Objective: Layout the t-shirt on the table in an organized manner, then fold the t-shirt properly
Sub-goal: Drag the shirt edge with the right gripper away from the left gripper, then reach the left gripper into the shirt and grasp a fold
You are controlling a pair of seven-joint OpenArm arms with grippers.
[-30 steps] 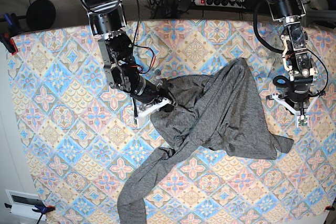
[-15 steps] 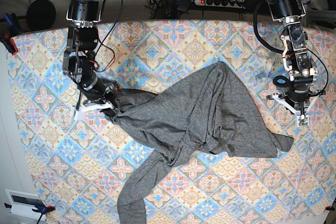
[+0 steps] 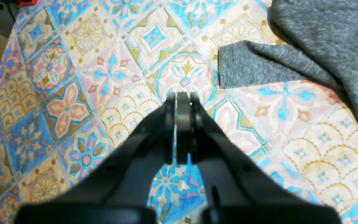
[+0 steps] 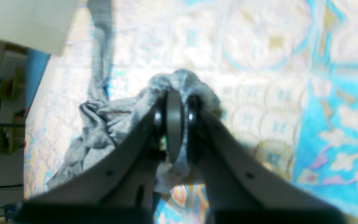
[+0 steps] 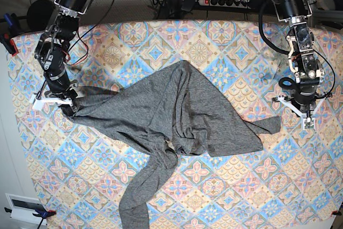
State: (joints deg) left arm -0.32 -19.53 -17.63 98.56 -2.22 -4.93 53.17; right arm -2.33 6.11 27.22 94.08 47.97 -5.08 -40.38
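The dark-grey t-shirt (image 5: 171,111) lies crumpled but stretched out across the middle of the patterned table (image 5: 214,41), one long sleeve trailing toward the front edge. My right gripper (image 5: 65,105), at the left side of the base view, is shut on a bunch of the shirt's fabric; in the right wrist view the right gripper (image 4: 174,96) pinches the t-shirt (image 4: 104,124) above the table (image 4: 291,62). My left gripper (image 5: 302,113) hovers at the right, shut and empty. In the left wrist view the left gripper (image 3: 180,96) is over bare table (image 3: 73,77), a short way from the t-shirt (image 3: 322,46).
A power strip (image 5: 225,1) and cables lie beyond the table's far edge. Red clamps (image 5: 9,44) hold the cloth at the left edge. A white device (image 5: 24,207) sits off the front left corner.
My right gripper has dragged the t-shirt leftward across the table, stretching it out; the shirt's right tip slid away from the left gripper. The left arm has not moved.
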